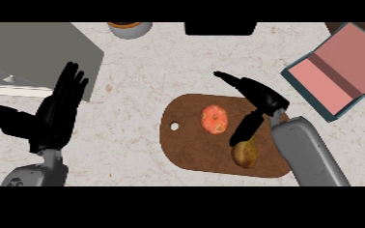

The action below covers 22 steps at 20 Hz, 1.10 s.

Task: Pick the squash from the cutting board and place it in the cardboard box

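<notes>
Squash (pixel 215 119) lies untouched on the cutting board (pixel 196 149); right hand (pixel 260 96) hovers beside it, fingers spread wide

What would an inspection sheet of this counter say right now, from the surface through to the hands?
Surface: pale speckled counter.
Job's things: brown cutting board carries an orange round item and a tan-yellow item; which one is the squash is unclear. Open box with pink inside lies at the right edge, nothing seen in it.
Clutter: bowl and a dark object at the top edge; grey slab upper left.
Hands: right hand over the board, fingers straight, holding nothing; left hand open, resting at the left.
Cables: nothing seen.
Surroundings: nothing seen.
</notes>
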Each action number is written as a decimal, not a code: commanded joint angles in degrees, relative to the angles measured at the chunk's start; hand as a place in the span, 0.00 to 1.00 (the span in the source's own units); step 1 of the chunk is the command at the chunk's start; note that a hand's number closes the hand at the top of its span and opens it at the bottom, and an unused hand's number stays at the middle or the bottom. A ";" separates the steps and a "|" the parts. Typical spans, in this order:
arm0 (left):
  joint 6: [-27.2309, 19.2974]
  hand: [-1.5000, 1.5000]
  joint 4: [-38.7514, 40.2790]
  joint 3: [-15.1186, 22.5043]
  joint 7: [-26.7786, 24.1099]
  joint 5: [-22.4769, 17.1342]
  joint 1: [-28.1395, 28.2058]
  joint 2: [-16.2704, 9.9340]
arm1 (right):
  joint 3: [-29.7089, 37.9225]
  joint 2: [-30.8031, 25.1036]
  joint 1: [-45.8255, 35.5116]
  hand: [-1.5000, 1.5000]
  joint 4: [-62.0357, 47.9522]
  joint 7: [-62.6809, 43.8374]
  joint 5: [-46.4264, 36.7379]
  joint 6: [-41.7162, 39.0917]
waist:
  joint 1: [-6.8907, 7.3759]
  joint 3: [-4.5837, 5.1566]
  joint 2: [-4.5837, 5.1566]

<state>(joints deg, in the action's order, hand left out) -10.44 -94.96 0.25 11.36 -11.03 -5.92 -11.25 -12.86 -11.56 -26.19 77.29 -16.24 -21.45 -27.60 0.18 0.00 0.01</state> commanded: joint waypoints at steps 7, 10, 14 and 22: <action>4.23 0.50 2.63 -2.50 -3.08 0.69 1.40 1.49 | 3.02 0.38 -0.23 0.00 -4.82 5.66 -6.59 -0.92 | 0.01 0.00 0.01; 3.66 0.50 1.82 -2.60 -0.94 1.78 -0.38 1.96 | 2.98 2.79 -0.08 0.00 -4.85 4.77 -7.33 -1.74 | -0.04 0.00 -0.01; 3.28 0.50 7.17 -2.62 -4.67 3.05 -1.72 3.43 | 1.13 7.20 -0.75 0.00 -5.94 3.09 -8.87 0.83 | -0.15 0.01 0.03; 4.52 0.50 -2.95 -2.73 0.33 3.17 3.11 3.09 | 4.25 6.32 -2.00 0.00 -12.81 8.71 -11.84 0.98 | 0.12 0.00 -0.02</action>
<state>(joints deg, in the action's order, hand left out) -7.07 -94.62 -2.44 11.35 -8.09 -5.95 -8.10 -10.48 -5.63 -26.77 66.21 -8.13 -32.93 -26.05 0.22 -0.01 0.03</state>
